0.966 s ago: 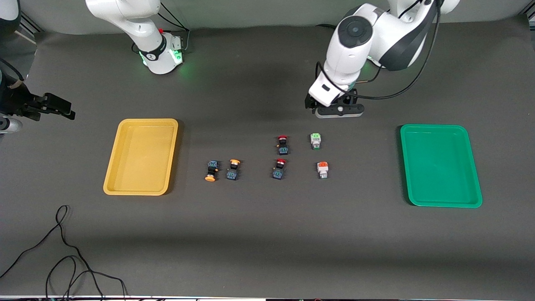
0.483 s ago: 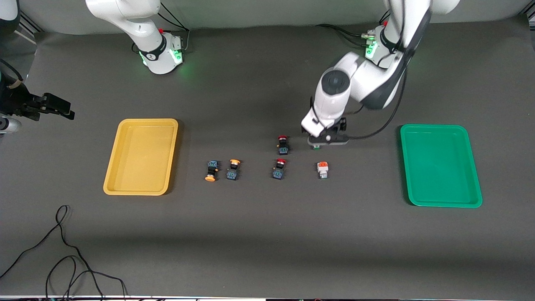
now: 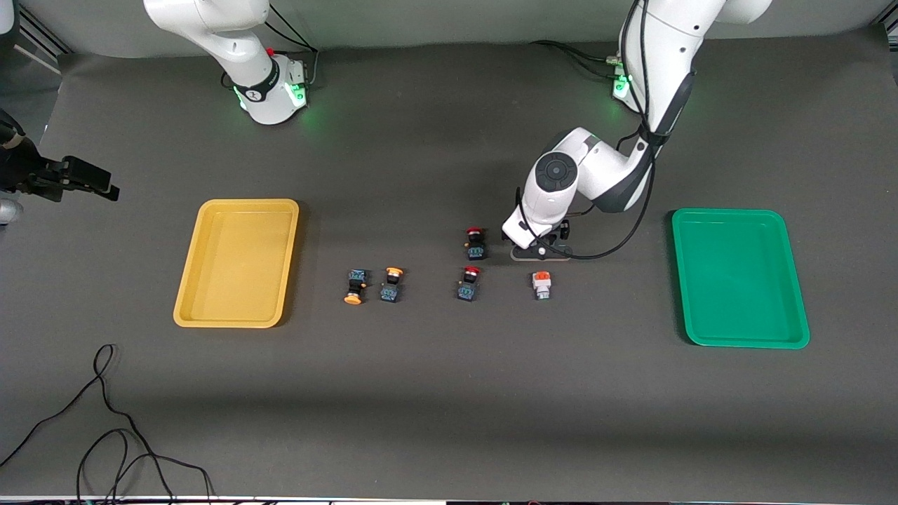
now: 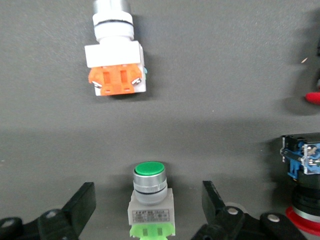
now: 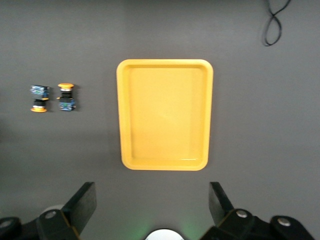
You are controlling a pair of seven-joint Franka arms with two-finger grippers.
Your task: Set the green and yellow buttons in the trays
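My left gripper (image 3: 539, 251) is low over the table and open. Its fingers (image 4: 80, 205) stand on either side of the white-bodied green-capped button (image 4: 150, 200) without touching it. That button is hidden under the hand in the front view. The white button with an orange top (image 3: 541, 284) lies just nearer the front camera and also shows in the left wrist view (image 4: 116, 70). Two orange-yellow capped buttons (image 3: 354, 286) (image 3: 392, 283) lie beside the yellow tray (image 3: 245, 203). The green tray (image 3: 729, 212) sits at the left arm's end. My right gripper (image 5: 150, 205) waits open, high over the yellow tray (image 5: 165, 62).
Two red-capped black-and-blue switches (image 3: 475, 243) (image 3: 468, 283) lie close beside my left gripper, toward the right arm's end; both show in the left wrist view (image 4: 305, 200), one only partly. A loose black cable (image 3: 105, 414) lies near the front edge at the right arm's end.
My left gripper has come down and toward the front camera, from above the table to around the green-capped button, which it now covers in the front view. The right gripper has barely shifted.
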